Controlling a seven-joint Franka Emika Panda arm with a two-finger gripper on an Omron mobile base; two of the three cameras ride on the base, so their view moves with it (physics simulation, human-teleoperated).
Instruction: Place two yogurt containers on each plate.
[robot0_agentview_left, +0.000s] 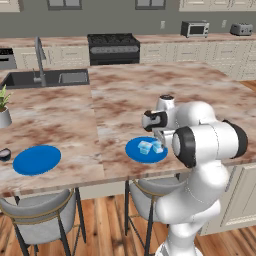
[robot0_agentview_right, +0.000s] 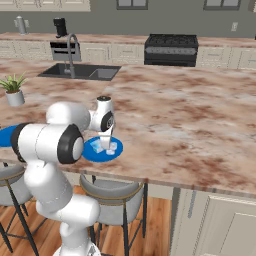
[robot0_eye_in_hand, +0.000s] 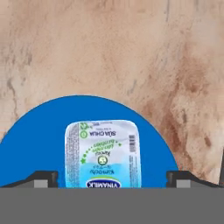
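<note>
Straddling a yogurt cup untouched, the wide-open hand hovers over the plate

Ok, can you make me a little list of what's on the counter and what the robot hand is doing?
near plate: round bright blue plate beside the arm, with two small pale blue-and-white yogurt cups on it
far plate: second round bright blue plate, off to the left, nothing on it
gripper: white robot gripper, jaws wide apart with one cup between them, not squeezing it
counter: brown marbled stone counter
also there: small potted plant, dark sink
job: near plate has its two cups, far plate has none
</note>
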